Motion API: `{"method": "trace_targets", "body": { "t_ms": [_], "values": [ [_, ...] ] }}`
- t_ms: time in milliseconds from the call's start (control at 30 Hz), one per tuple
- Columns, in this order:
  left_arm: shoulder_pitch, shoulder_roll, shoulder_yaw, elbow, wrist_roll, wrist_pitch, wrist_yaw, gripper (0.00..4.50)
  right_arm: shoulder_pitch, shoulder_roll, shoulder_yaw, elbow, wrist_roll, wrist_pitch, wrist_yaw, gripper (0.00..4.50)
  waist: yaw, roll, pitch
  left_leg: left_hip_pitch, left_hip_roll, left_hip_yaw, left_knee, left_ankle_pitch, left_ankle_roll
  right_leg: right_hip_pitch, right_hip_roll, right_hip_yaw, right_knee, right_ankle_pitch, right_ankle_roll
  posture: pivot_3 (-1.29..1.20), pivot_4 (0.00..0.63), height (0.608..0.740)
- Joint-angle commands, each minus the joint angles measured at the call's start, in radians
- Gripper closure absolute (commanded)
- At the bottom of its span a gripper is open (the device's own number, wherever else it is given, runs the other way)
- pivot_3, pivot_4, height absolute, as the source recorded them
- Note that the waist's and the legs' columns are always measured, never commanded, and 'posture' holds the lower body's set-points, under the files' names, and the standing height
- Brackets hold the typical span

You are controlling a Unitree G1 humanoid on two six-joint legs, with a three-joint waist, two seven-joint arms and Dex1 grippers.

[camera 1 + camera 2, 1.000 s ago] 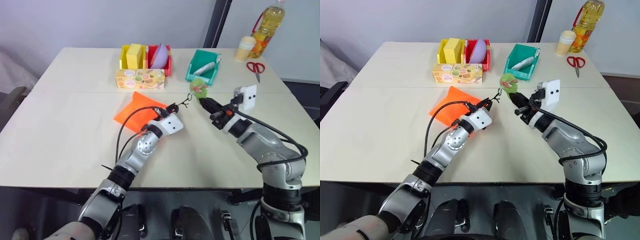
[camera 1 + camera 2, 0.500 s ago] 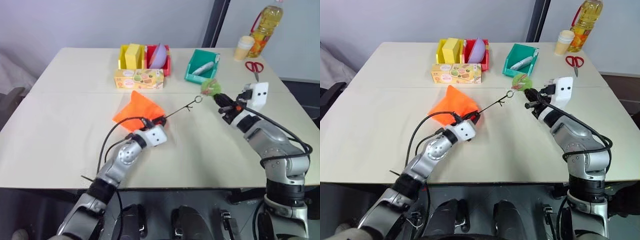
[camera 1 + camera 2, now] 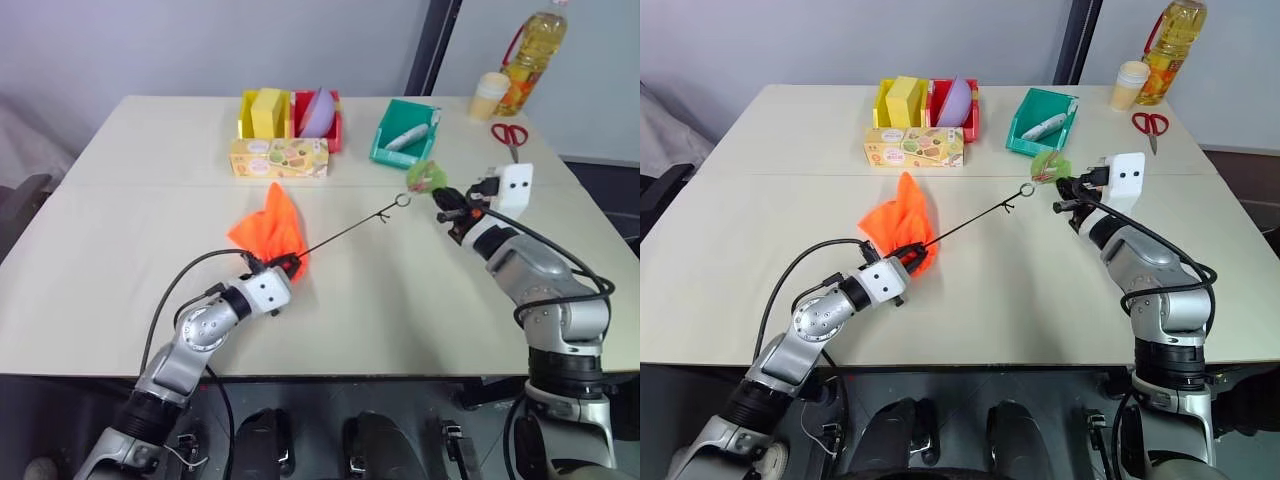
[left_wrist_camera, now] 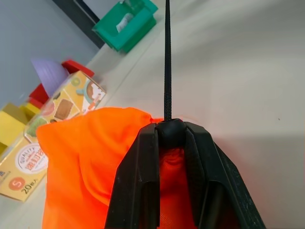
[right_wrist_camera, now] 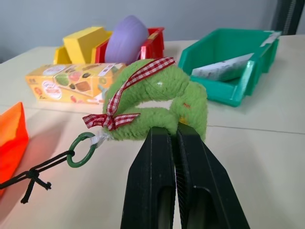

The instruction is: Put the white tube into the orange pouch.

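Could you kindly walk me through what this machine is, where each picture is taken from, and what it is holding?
This is a humanoid robot with two arms, each ending in a two-fingered tool. Two pictures come from cameras in its head, looking down over the table; the other two come from cameras on its wrists. The left tool is shut on the orange pouch, at the bead where its dark cord begins. The right tool is shut on the fuzzy green tag at the cord's other end, so the cord runs taut between them. The white tube lies in the green bin at the back.
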Motion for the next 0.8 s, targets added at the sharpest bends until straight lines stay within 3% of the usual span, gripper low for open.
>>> {"method": "trace_targets", "body": {
  "t_ms": [33,100,233,267,300,467,800],
  "values": [
    [0.024,0.008,0.034,-0.035,-0.092,0.034,-0.066,3.27,0.021,-0.044,-0.008,-0.075,0.021,0.021,0.055,4.18,0.0,0.0,0.0,0.0,0.0,0.0,0.0,0.0,0.0,0.0,0.0,0.0,0.0,0.0,0.0,0.0,0.15,0.727],
    [0.031,0.008,0.049,-0.058,-0.152,0.062,-0.105,2.36,0.054,-0.073,0.018,-0.115,0.034,0.045,0.108,3.44,0.001,0.0,0.0,0.0,0.0,0.0,0.0,0.0,0.0,0.0,0.0,0.0,0.0,0.0,0.0,0.0,0.15,0.727],
    [0.078,0.043,0.095,-0.152,-0.318,0.156,-0.232,0.28,0.135,-0.148,0.057,-0.166,0.009,0.041,0.196,1.41,0.0,0.0,0.0,0.0,0.0,0.0,0.0,0.0,0.0,0.0,0.0,0.0,0.0,0.0,0.0,0.0,0.15,0.727],
    [0.094,0.055,0.106,-0.181,-0.356,0.183,-0.258,0.0,0.155,-0.165,0.06,-0.174,0.007,0.035,0.217,0.89,-0.001,0.0,0.0,0.0,0.0,0.0,0.0,0.0,0.0,0.0,0.0,0.0,-0.001,0.0,0.0,0.0,0.15,0.727],
    [0.117,0.07,0.121,-0.216,-0.399,0.225,-0.281,0.0,0.18,-0.184,0.058,-0.182,0.005,0.025,0.242,0.44,-0.001,0.0,0.0,0.0,0.0,0.0,-0.001,0.0,0.0,0.0,0.0,0.0,-0.001,0.0,0.0,0.0,0.15,0.727],
    [0.218,0.107,0.258,-0.318,-0.565,0.415,-0.276,0.0,0.303,-0.249,0.013,-0.195,-0.005,-0.058,0.35,0.44,0.0,0.0,0.0,0.001,0.0,-0.001,-0.001,0.0,0.0,0.001,0.0,0.0,-0.002,0.0,0.0,0.0,0.15,0.727],
    [0.22,0.076,0.447,-0.274,-0.623,0.536,-0.145,0.0,0.33,-0.232,-0.021,-0.09,-0.018,-0.152,0.389,0.44,0.002,0.0,0.0,0.001,0.0,-0.001,-0.001,-0.001,0.001,0.001,0.0,0.0,-0.003,0.0,-0.002,0.0,0.15,0.727]
  ]
}}
